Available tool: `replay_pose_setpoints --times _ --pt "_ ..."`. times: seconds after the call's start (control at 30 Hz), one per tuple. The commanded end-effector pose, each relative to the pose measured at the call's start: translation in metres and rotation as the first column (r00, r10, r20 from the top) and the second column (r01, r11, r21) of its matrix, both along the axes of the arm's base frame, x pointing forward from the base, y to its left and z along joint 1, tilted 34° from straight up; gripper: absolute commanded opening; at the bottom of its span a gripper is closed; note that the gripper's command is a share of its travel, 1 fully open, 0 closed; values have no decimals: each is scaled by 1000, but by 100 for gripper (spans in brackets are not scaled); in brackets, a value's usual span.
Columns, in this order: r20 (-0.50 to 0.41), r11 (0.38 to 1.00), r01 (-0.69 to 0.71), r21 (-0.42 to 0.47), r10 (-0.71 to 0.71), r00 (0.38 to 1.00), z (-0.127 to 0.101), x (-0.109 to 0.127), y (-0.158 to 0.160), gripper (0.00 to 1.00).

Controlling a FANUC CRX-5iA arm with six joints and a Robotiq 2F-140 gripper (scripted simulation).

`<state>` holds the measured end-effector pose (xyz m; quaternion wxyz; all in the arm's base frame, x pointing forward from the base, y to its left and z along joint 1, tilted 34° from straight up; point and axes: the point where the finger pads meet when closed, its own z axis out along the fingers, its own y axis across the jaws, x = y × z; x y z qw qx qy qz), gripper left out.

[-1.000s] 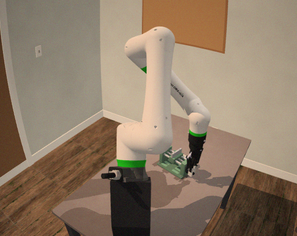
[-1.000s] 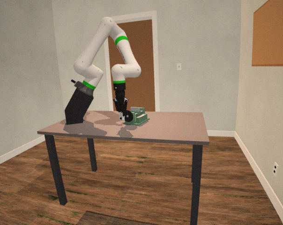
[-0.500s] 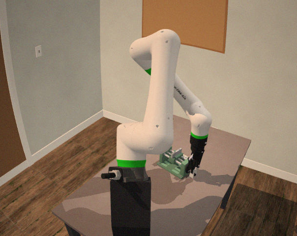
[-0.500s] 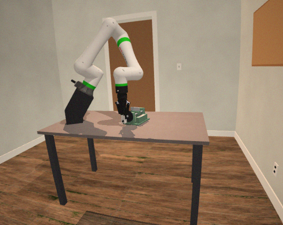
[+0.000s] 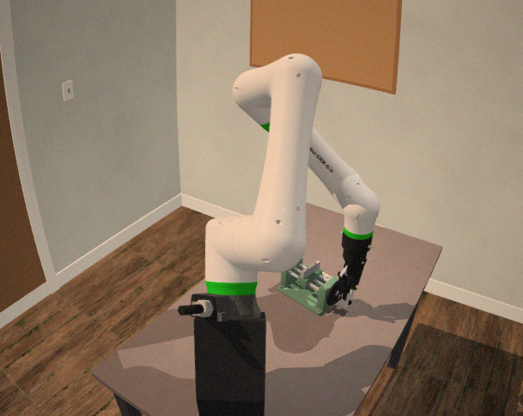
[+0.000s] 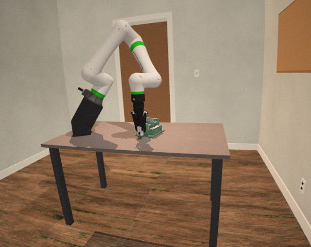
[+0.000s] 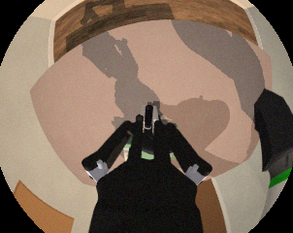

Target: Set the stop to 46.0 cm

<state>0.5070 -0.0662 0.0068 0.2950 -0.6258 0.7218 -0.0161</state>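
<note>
A green stop fixture (image 5: 307, 286) with metal rails and a sliding stop stands on the brown table; it also shows in the exterior view (image 6: 152, 129). A black handwheel (image 5: 336, 295) sits on its near end. My gripper (image 5: 345, 293) reaches down from above and is shut on the handwheel's handle at the wheel's low right side. In the exterior view my gripper (image 6: 139, 130) hides the wheel. In the wrist view my fingers are shut on a thin dark handle, with green showing between them. The stop's reading is too small to tell.
The arm's black base (image 5: 229, 354) stands at the table's near corner, with a black plug (image 5: 192, 308) sticking out. The table's right edge (image 5: 427, 277) is close beyond the fixture. A door (image 6: 146, 71) is behind the table.
</note>
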Motion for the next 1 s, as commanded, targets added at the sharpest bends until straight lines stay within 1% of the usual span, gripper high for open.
replay_pose_setpoints --times 0.0,0.03,0.2,0.43,0.6,0.97 --pt "0 1000 0 0 0 1000 5 3 -3 4" --pt "0 1000 0 0 0 1000 5 3 -3 4" --pt "0 1000 0 0 0 1000 22 4 -10 4" --pt "0 1000 0 0 0 1000 37 -4 -17 4" --pt "0 1000 0 0 0 1000 42 -9 -18 4" --pt "0 1000 0 0 0 1000 49 -31 -20 4"
